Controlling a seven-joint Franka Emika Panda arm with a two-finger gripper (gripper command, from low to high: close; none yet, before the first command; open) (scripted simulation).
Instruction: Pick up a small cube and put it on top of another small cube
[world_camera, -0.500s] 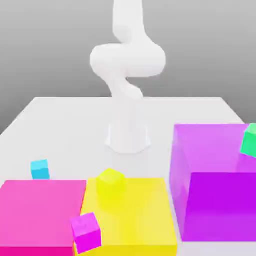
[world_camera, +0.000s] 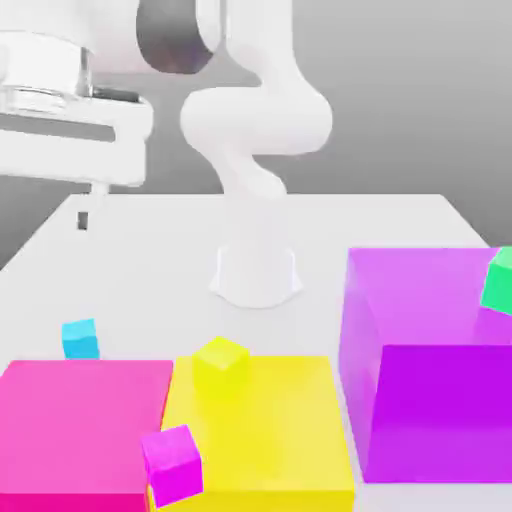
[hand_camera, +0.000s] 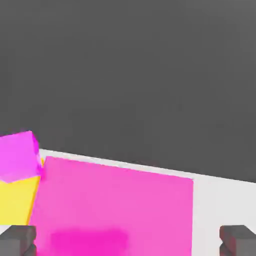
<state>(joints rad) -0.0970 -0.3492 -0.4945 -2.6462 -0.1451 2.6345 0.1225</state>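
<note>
Small plain cyan cube (world_camera: 80, 338) sits on the white tabletop (world_camera: 150, 270), toward the exterior view's left, just behind the back edge of the big flat pink block (world_camera: 80, 425). Nothing touching it; it rests flat and upright.

Big pink block butts against a big flat yellow block (world_camera: 270, 425) on its exterior-view right. Small yellow cube (world_camera: 221, 362) rests on the yellow block's back-left corner area, slightly rotated. Small magenta cube (world_camera: 172, 462) sits at the seam between pink and yellow blocks, near the front edge, tilted. Hand view has it too, at the pink block's corner over the yellow surface.

Further to the exterior view's right: big tall purple block (world_camera: 430, 360), well apart from the cyan cube. Small green cube (world_camera: 497, 282) is on the purple block's top at the frame's right edge, partly cropped.

White robot arm base (world_camera: 256, 270) stands mid-table behind the blocks. The arm loops up and over to the exterior view's upper left, where the hand sits high above the table. Gripper (world_camera: 90, 203) hangs well above and in front of the cyan cube, not in contact with anything. Fingers (hand_camera: 17, 239) are spread fully apart, one at each lower corner of the hand view, nothing between them; the pink block and a strip of tabletop lie below.
</note>
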